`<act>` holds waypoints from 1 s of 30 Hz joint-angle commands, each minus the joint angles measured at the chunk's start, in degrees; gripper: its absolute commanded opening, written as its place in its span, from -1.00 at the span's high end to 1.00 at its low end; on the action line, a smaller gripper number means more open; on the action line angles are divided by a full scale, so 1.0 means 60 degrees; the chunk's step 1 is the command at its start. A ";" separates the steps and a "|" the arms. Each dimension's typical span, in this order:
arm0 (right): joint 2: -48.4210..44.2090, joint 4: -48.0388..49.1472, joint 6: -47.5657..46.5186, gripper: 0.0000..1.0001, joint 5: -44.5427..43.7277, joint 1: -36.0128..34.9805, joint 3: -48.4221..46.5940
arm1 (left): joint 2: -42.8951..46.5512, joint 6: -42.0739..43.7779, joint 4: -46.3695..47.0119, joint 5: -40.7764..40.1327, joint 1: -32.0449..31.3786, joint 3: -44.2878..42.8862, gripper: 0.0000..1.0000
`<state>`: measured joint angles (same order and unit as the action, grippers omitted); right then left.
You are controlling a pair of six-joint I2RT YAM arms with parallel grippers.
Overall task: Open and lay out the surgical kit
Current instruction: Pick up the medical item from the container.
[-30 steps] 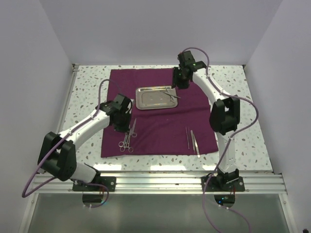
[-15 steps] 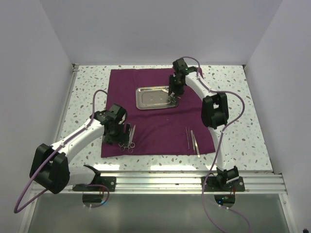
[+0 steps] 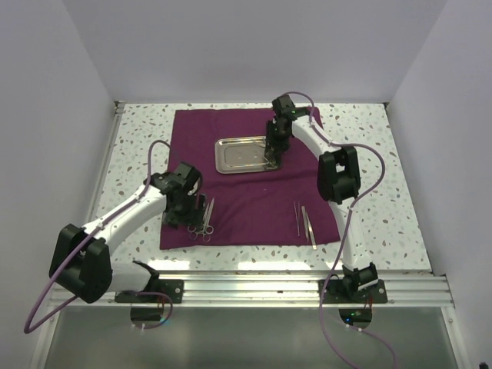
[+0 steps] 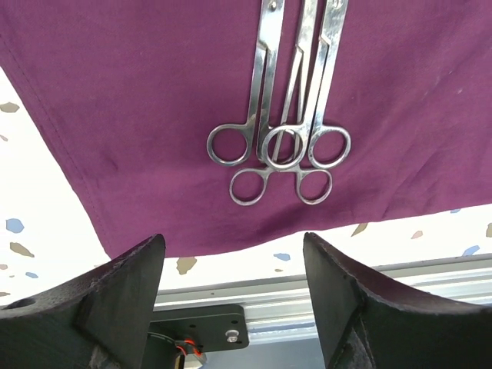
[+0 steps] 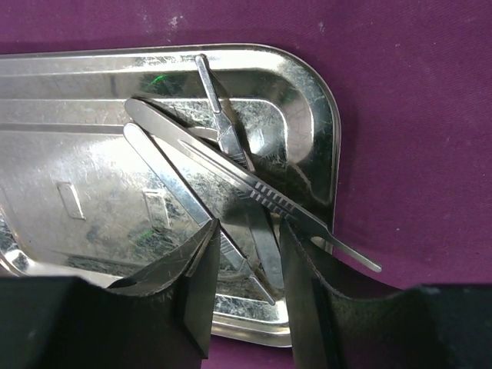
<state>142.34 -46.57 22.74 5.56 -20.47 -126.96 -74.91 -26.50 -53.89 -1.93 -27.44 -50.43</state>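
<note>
The dark purple cloth (image 3: 254, 196) lies spread flat on the table. The steel tray (image 3: 234, 154) sits on its far half. My right gripper (image 3: 274, 148) is down at the tray's right end. In the right wrist view its fingers (image 5: 201, 254) stand open on either side of several thin silver instruments (image 5: 261, 192) crossed in the tray (image 5: 323, 100), gripping none. Three ring-handled instruments (image 4: 280, 146) lie side by side on the cloth (image 4: 138, 92). My left gripper (image 4: 234, 307) hangs open and empty just below their rings, over the cloth's near edge.
Two thin tweezers (image 3: 305, 219) lie on the cloth's near right part. The speckled tabletop (image 3: 384, 192) borders the cloth all round. An aluminium rail (image 3: 254, 288) with the arm bases runs along the near edge. White walls close in the back and sides.
My left gripper has opened and drawn back toward the near edge, leaving the ring-handled instruments on the cloth. The right gripper has dropped onto the tray's right end and narrowed slightly.
</note>
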 commanded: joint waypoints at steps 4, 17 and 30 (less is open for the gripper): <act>-0.0214 0.0115 -0.0318 0.17 -0.0121 -0.0016 -0.0577 | -0.0404 -0.0080 -0.0013 -0.0058 -0.0026 -0.0704 -0.49; 0.0578 -0.0881 -0.0934 0.27 -0.1806 -0.0836 -0.0359 | -0.0712 0.0022 -0.0188 -0.0044 -0.0026 -0.1086 -0.44; -0.1383 0.0187 -0.0640 0.33 -0.1176 -0.1071 0.0975 | -0.0903 0.0023 -0.0086 -0.0117 -0.0026 -0.1175 -0.41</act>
<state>139.83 -45.58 18.83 -3.38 -25.89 -122.83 -80.47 -26.41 -54.39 -1.96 -27.44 -56.27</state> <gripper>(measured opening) 0.319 0.710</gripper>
